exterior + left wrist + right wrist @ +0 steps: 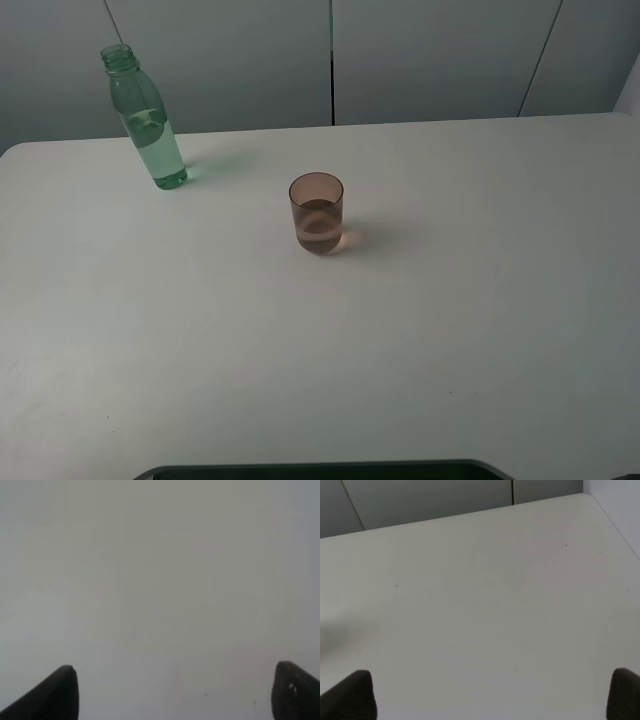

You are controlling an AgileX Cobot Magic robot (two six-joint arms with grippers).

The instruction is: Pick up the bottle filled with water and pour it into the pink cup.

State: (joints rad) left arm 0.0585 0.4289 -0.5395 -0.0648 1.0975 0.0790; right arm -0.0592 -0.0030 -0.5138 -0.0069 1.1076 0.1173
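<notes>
The green-tinted bottle [146,118] stands upright at the back left of the white table [480,300], uncapped, with water in it to about mid-height. The pink cup [317,213] stands upright near the table's middle, with some liquid in its lower half. Neither gripper shows in the exterior high view. In the left wrist view my left gripper [175,692] is open and empty, its two dark fingertips [55,692] wide apart over bare surface. In the right wrist view my right gripper [490,692] is open and empty over bare table; bottle and cup are out of both wrist views.
A grey panelled wall [420,60] runs behind the table's far edge. A dark edge [320,470] lies along the bottom of the exterior high view. The right wrist view shows the table's far corner [585,500].
</notes>
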